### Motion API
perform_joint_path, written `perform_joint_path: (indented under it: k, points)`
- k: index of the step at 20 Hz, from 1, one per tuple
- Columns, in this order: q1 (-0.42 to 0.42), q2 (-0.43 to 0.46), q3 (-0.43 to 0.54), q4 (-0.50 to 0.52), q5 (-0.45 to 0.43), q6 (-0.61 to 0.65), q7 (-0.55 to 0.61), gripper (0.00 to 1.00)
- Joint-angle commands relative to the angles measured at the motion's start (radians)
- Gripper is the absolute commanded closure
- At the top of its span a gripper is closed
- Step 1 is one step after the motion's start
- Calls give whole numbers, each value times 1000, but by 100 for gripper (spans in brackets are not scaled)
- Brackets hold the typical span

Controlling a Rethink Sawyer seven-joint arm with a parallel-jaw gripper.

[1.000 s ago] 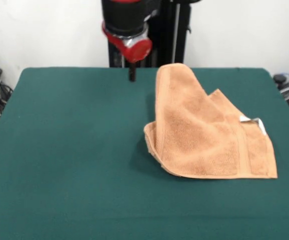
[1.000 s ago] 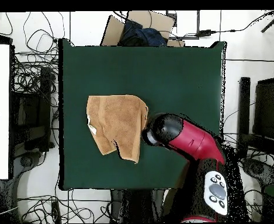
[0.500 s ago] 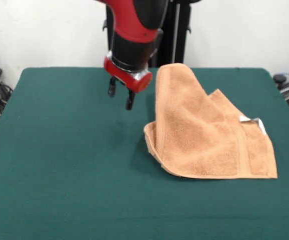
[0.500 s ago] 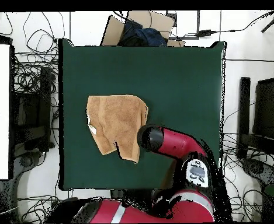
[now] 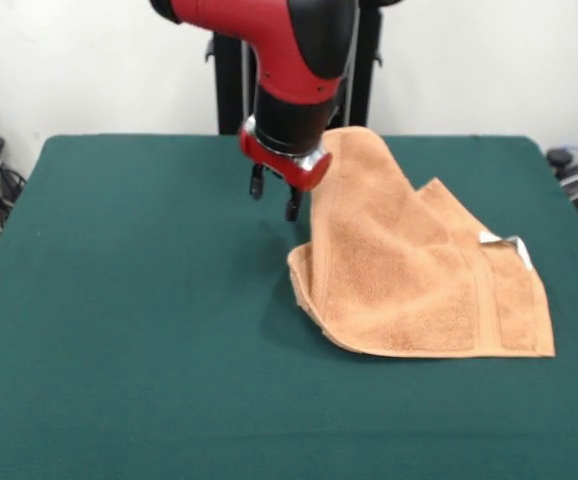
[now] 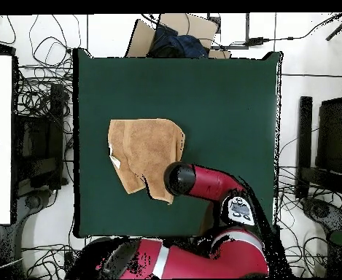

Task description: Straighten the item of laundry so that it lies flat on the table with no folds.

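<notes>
Peach terry towel (image 5: 419, 270) is lying doubled over on the green tabletop (image 5: 129, 330), toward one side, one flap folded back across itself and its white tag (image 5: 504, 243) showing at a corner. Your claw (image 5: 274, 197) is hovering empty with fingers parted, just beside the raised fold, likely because you are lining up on that flap to peel it open

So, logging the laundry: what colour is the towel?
Peach-orange towel, with a small white tag; clearest in the front view.
</notes>
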Motion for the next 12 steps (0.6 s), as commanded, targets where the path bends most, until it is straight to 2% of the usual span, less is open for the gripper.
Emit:
perform_joint_path:
  k: [1, 12]
  points:
    - [-55, -22, 201, 51, -48, 88, -93, 0]
    - [-102, -72, 268, 36, -26, 160, -45, 0]
